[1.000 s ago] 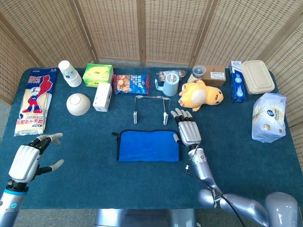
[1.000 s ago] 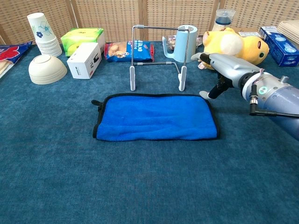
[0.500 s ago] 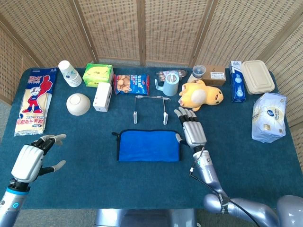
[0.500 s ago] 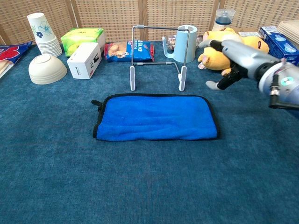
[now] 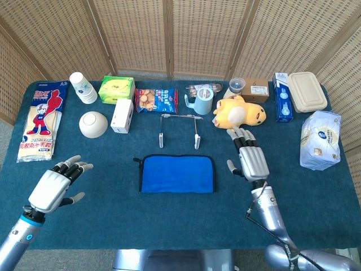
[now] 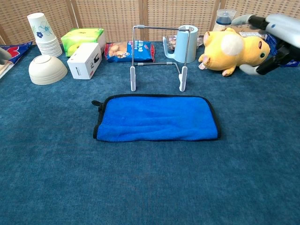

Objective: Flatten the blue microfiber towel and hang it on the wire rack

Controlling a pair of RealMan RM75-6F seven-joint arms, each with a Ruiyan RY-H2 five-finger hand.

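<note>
The blue microfiber towel (image 5: pixel 177 174) (image 6: pixel 156 117) lies flat on the table with a black edge and a small loop at its left end. Just behind it stands the wire rack (image 5: pixel 179 129) (image 6: pixel 158 56), upright and bare. My right hand (image 5: pixel 250 158) (image 6: pixel 274 36) hovers to the right of the towel, fingers spread, holding nothing. Near the table's front left my left hand (image 5: pixel 56 186) is also spread and empty, well clear of the towel; the chest view shows only a sliver of it at the left edge.
Along the back stand paper cups (image 5: pixel 83 87), a green tissue box (image 5: pixel 117 88), a white box (image 5: pixel 122 115), a bowl (image 5: pixel 93 124), a snack bag (image 5: pixel 156 100), a light blue mug (image 5: pixel 202 102) and a yellow plush toy (image 5: pixel 238 113). A wrapped pack (image 5: pixel 320 139) sits far right.
My right hand has drawn away from the towel's right edge, moving right and up. My left hand has shifted a little to the right and opened its fingers wider. The towel has stayed put.
</note>
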